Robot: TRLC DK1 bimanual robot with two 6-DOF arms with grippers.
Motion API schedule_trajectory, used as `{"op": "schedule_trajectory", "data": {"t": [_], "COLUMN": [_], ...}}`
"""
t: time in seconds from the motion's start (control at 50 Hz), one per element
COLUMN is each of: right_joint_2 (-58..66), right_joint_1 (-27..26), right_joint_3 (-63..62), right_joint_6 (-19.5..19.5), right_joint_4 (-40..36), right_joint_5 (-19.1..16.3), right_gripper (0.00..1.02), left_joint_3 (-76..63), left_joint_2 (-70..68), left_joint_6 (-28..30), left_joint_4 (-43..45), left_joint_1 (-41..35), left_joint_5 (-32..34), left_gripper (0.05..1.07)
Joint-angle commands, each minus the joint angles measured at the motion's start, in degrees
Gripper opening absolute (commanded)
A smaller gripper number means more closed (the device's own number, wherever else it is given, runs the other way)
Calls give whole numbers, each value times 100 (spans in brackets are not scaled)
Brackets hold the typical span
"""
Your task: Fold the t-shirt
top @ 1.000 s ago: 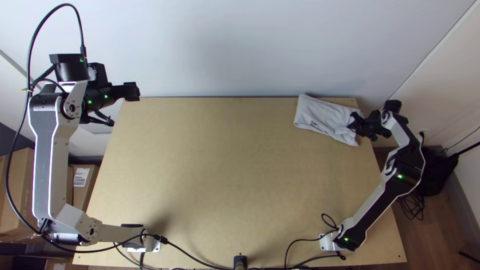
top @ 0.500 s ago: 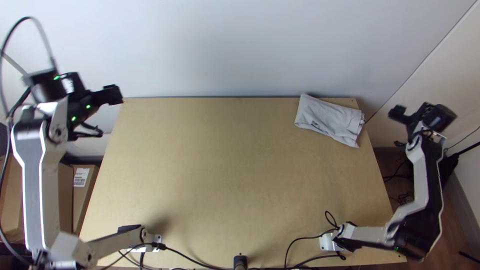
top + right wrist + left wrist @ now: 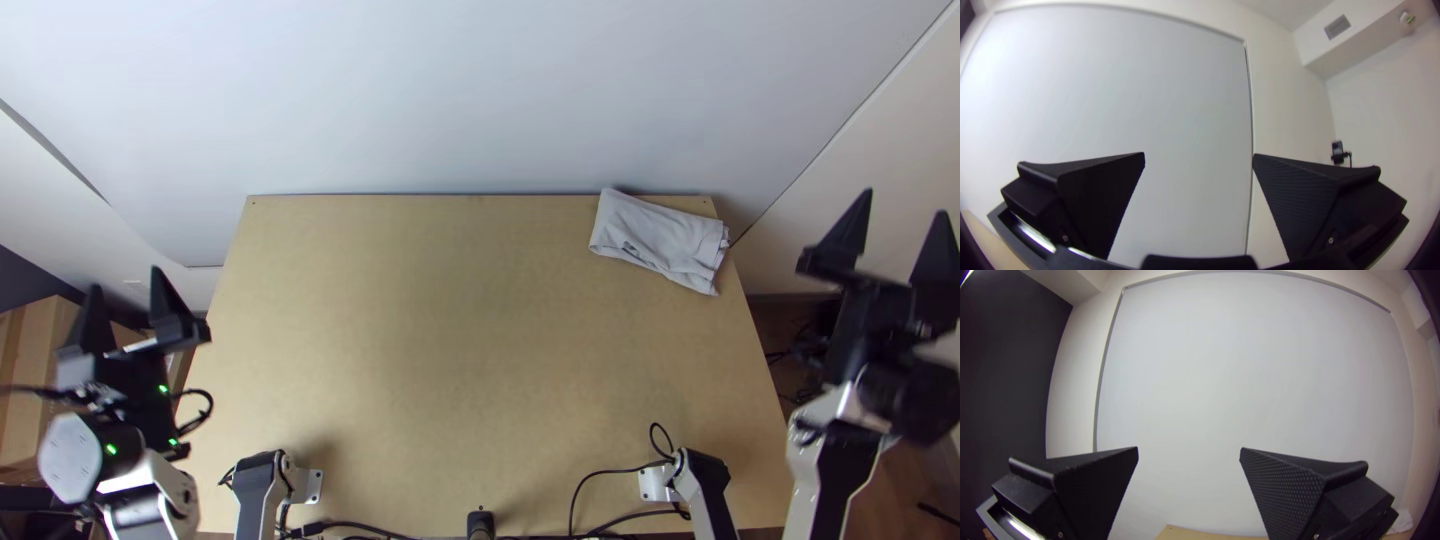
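The light grey t-shirt [image 3: 660, 240] lies as a compact folded bundle at the table's far right corner, one short edge slightly ruffled. My left gripper [image 3: 125, 285] stands open off the table's left side, fingers pointing up the picture. My right gripper [image 3: 903, 215] is open too, off the right side and well apart from the cloth. In the left wrist view, my left gripper [image 3: 1189, 452] has nothing between its wide black fingers. Nothing is between the fingers of my right gripper [image 3: 1199, 157] in the right wrist view either.
The wooden table [image 3: 450, 340] spreads between the two arms. Black cables [image 3: 600, 480] run along its near edge. Cardboard boxes [image 3: 35, 350] stand beyond the left side, and a white wall [image 3: 480, 90] rises behind the far edge.
Both arms have swung back toward their bases and their grippers now point up the picture. The right gripper has left the t-shirt's right end, and the cloth has barely shifted.
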Motion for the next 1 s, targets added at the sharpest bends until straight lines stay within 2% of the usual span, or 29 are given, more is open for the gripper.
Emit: {"op": "schedule_trajectory", "data": {"t": [0.0,0.08,0.14,0.24,0.3,0.38,0.46,0.6,0.66,0.7,0.82,0.9,0.98], "right_joint_2": [-846,-1154,-1321,-1628,-1883,-2173,-2331,-3606,-3579,-3571,-3571,-3553,-3544], "right_joint_1": [423,748,765,765,765,809,1337,1855,1908,1882,1926,1855,1811], "right_joint_3": [-977,-1381,-1874,-2190,-2392,-2999,-3719,-5293,-5284,-5284,-5293,-5275,-5257], "right_joint_6": [-61,-158,-773,-694,-413,-387,-413,-1265,-1353,-1301,-641,-281,-176], "right_joint_4": [658,562,755,887,887,1159,1581,1529,685,456,-809,-1688,-1776], "right_joint_5": [-118,-30,40,172,278,260,242,225,392,392,392,383,365], "right_gripper": [99,99,99,99,99,99,99,99,99,99,99,99,99], "left_joint_3": [-1007,-1631,-1991,-2308,-2510,-2897,-3345,-4083,-4373,-4523,-4655,-4637,-4637], "left_joint_2": [-965,-1607,-1748,-1739,-1739,-1739,-1748,-1748,-1748,-1748,-1739,-1730,-1730], "left_joint_6": [138,138,138,6,-11,-11,15,402,569,595,446,94,59], "left_joint_4": [237,272,175,122,184,412,738,1432,1678,1748,1265,887,878], "left_joint_1": [91,91,109,109,100,21,-102,-867,-1042,-1069,-1121,-1148,-1139], "left_joint_5": [-63,-63,-89,-265,-247,-212,-168,-159,-177,-177,-151,-142,-142], "left_gripper": [103,103,103,103,103,103,103,103,103,103,103,103,103]}}
